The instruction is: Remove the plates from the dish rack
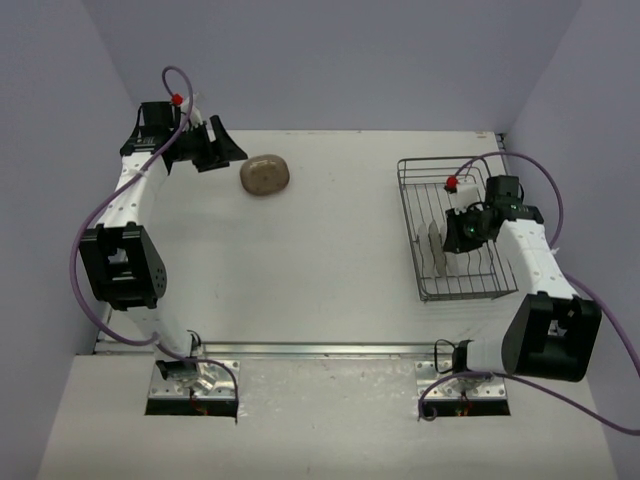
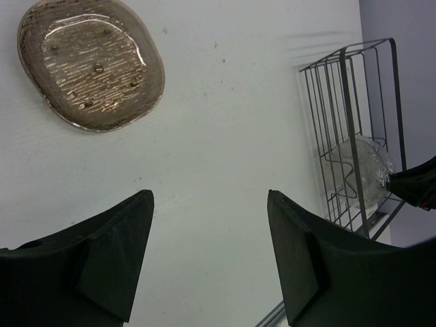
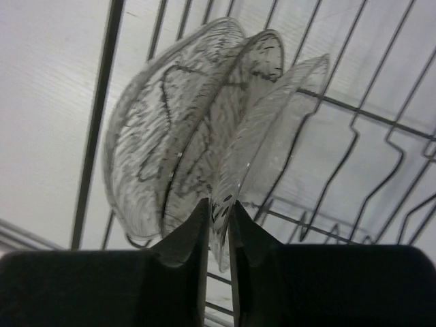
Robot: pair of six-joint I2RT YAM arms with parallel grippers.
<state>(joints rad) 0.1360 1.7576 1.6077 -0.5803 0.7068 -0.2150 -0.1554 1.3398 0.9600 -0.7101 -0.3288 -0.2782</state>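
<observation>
The silver wire dish rack (image 1: 420,180) stands at the right of the table. Three translucent clear plates stand upright in it, close together (image 3: 177,122); they show as a pale edge in the top view (image 1: 437,248). My right gripper (image 3: 219,204) is inside the rack and shut on the rim of the nearest clear plate (image 3: 272,129). A tan-beige plate (image 1: 265,175) lies flat on the table at the far left, also in the left wrist view (image 2: 92,61). My left gripper (image 2: 210,197) is open and empty, raised above the table near the tan plate.
The rack's raised rim and upright tines (image 3: 354,136) surround the right gripper. The rack's corner (image 2: 347,122) shows at the right of the left wrist view. The table's near edge has a metal rail (image 1: 320,350).
</observation>
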